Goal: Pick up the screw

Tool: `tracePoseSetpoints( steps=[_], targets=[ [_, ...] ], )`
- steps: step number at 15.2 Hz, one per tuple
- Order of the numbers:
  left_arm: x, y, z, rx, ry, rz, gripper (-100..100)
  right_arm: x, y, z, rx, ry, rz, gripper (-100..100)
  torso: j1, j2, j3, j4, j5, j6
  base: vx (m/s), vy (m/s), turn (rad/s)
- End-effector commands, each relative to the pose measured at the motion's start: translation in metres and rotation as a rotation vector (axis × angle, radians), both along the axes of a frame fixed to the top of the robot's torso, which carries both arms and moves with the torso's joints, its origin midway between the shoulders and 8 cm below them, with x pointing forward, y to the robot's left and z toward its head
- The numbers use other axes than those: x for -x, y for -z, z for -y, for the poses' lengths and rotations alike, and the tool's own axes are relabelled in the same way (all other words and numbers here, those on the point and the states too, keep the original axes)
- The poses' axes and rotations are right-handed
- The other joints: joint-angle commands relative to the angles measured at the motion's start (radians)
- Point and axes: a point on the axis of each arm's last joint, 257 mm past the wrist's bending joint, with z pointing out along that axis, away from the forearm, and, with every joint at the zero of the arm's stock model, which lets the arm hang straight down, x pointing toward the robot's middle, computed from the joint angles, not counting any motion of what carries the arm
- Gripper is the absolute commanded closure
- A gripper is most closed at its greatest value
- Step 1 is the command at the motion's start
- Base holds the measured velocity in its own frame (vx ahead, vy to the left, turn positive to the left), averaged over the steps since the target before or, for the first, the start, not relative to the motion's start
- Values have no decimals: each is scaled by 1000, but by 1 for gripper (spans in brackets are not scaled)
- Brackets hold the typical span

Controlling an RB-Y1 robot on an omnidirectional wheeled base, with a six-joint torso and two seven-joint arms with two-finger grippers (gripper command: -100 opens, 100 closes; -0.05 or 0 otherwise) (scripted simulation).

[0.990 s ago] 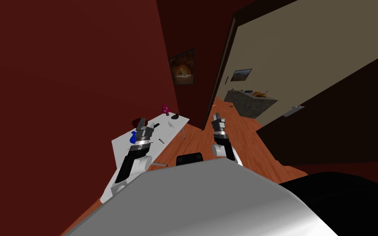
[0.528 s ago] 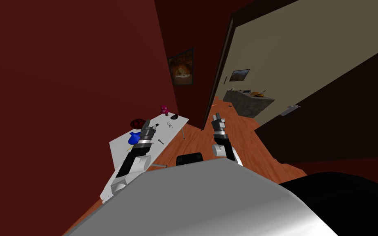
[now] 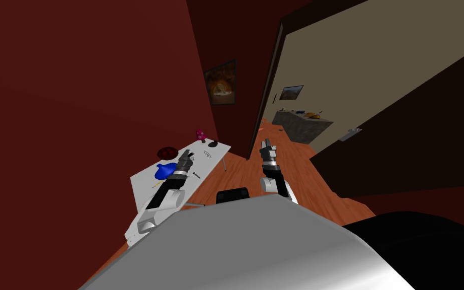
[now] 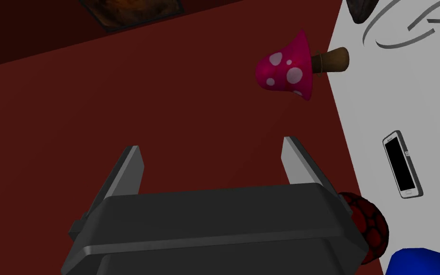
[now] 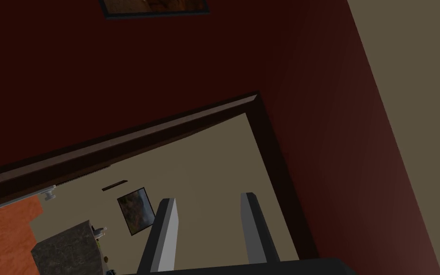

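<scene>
Crimson wall (image 3: pixel 75 100), flat and matt, backs a plain white table (image 3: pixel 140 194) with a smooth top and hard edges. Over the table's middle hangs the left tool (image 3: pixel 186 160), its blades spread wide and empty, and it looks along the tabletop towards the wall rather than down. The right tool (image 5: pixel 208 197) is held off the table at 3 o'clock of the left one, its blades parted by a narrower gap with nothing between them. From the left tool, a glossy blue rounded thing (image 3: pixel 164 171) sits at 8 o'clock. A dark red ball (image 3: pixel 167 152) patterned in black cells lies at 10 o'clock. A pink, white-spotted mushroom (image 4: pixel 288 71) on a brown stem stands at 1 o'clock by the far edge, and a slim white-framed phone (image 4: pixel 402 164) lies flat between ball and mushroom. The screw (image 3: pixel 196 175), a tiny dark sliver, lies on bare table at 5 o'clock of the left tool, near the front edge. The step in hand looks like the reach. It would go best if the wrist tipped down and drew back towards 5 o'clock. The blades should then straddle the shank crosswise and sink almost to the tabletop. A slow squeeze matters, since something so thin and round may well roll or skid.
</scene>
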Motion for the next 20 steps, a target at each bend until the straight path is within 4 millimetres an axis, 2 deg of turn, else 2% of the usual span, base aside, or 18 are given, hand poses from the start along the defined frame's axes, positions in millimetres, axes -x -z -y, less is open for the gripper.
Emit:
tracePoseSetpoints(
  steps=[1, 3, 4, 6, 10, 20],
  targets=[
    [-5, 18, -6, -17, -2, -64, -100, 0, 0, 0, 0, 0, 0, 0, 0, 0, 0, 0, 0, 0, 5, -1, -44],
    [-5, 25, -7, -17, -7, -90, -100, 0, 0, 0, 0, 0, 0, 0, 0, 0, 0, 0, 0, 0, 4, 1, -35],
    [-8, 38, -12, -31, -7, -135, -100, 0, 0, 0, 0, 0, 0, 0, 0, 0, 0, 0, 0, 0, 4, 0, -42],
    [-8, 45, -14, -31, -12, -163, -100, 0, 0, 0, 0, 0, 0, 0, 0, 0, 0, 0, 0, 0, 5, 1, -38],
    [-12, 77, -26, -62, -17, -276, -100, 0, 0, 0, 0, 0, 0, 0, 0, 0, 0, 0, 0, 0, 6, 0, -45],
    [-6, 141, -52, -107, -39, -522, -100, 0, 0, 0, 0, 0, 0, 0, 0, 0, 0, 0, 0, 0, 6, 0, -44]
  ],
)
